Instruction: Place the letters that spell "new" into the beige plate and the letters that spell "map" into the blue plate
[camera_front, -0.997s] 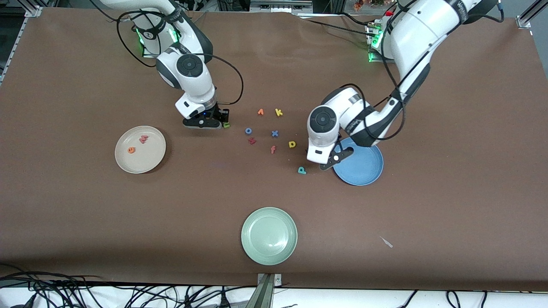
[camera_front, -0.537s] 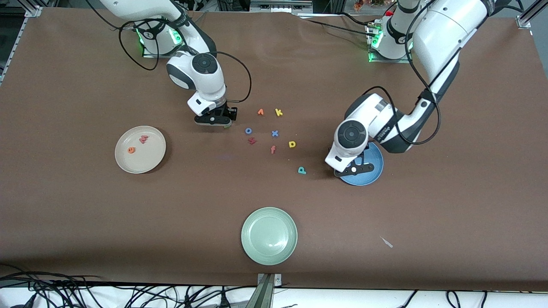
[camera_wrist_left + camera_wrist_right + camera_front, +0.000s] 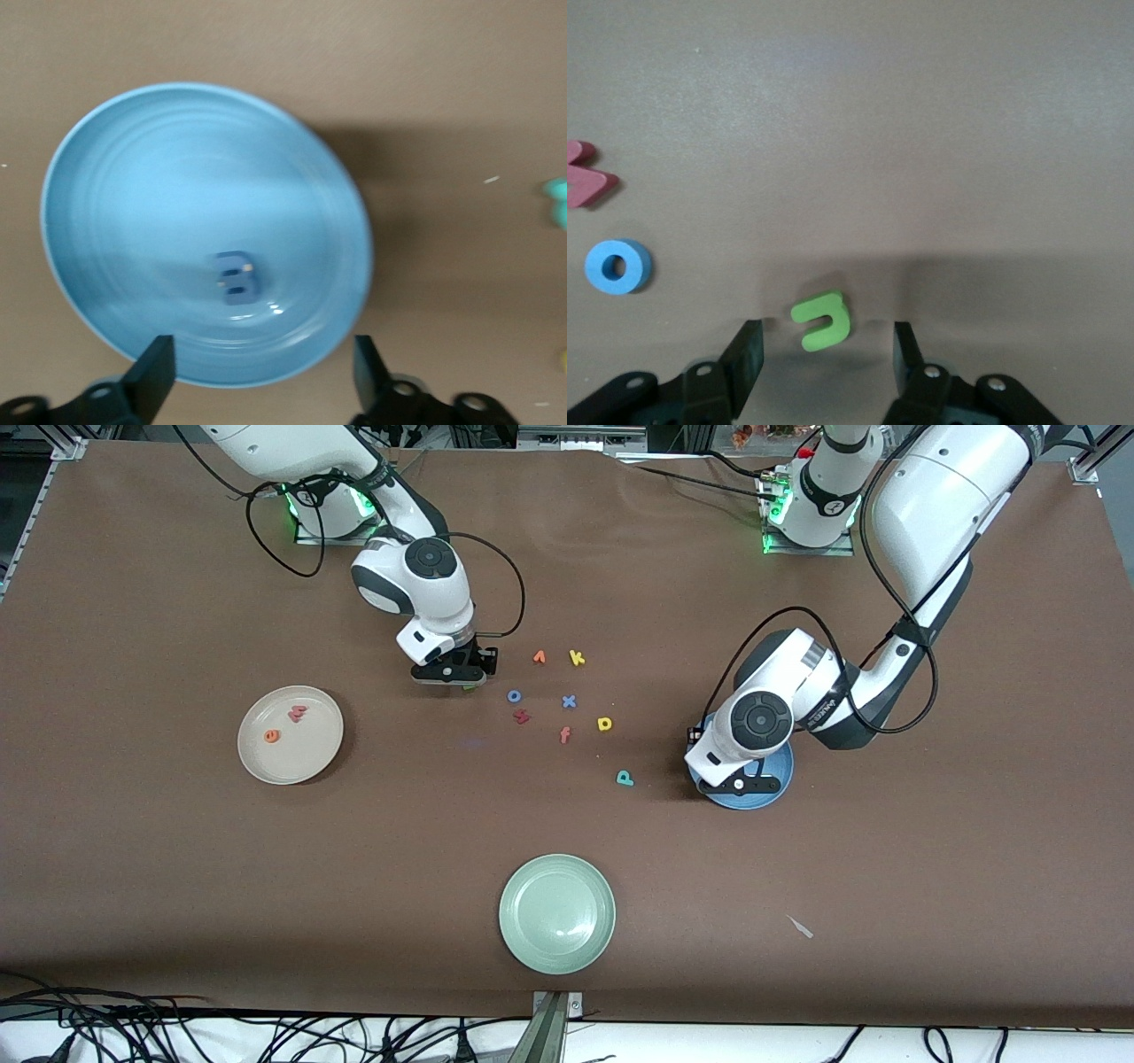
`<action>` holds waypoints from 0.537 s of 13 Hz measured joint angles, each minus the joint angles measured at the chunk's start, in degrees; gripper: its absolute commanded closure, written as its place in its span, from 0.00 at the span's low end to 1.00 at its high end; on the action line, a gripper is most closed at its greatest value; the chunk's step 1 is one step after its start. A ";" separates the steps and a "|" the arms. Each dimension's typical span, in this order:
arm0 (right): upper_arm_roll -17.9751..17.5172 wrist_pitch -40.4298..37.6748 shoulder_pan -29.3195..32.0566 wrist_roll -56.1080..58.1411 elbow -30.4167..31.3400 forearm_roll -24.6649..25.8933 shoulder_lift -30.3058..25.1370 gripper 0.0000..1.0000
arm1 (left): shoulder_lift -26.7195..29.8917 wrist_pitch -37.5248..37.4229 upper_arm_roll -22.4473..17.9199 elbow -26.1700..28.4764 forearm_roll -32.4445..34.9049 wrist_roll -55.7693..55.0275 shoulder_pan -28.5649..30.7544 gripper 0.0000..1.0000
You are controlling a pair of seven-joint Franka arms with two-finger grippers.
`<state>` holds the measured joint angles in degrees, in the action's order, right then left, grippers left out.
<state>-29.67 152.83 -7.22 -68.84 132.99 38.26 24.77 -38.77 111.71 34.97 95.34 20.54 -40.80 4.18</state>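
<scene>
Green n (image 3: 820,320) lay on table (image 3: 177,868) between right claw (image 3: 824,354) fingers, spread apart; should centre, descend, pinch. Left claw (image 3: 257,372) wide, empty, over blue plate (image 3: 115,159) holding blue m (image 3: 236,277).

— How many plates (image 3: 291,734) are on the table?
— Three: one beige, one blue, one pale green.
— And foam letters (image 3: 568,701)?
— Twelve that I can count: two on the beige plate, one in the blue plate, nine on the cloth.
— Arms?
— Two, each with one gripper (image 3: 449,676).
</scene>
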 measured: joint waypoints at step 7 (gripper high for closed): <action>0.07 1.20 -0.09 -0.12 -0.14 2.86 1.17 0.63 | -0.85 16.40 0.13 1.57 -0.27 -18.33 -12.06 0.00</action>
<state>-29.61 154.04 -7.31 -68.96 132.84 41.12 25.95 -39.62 128.11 35.10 96.91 20.26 -59.13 -7.88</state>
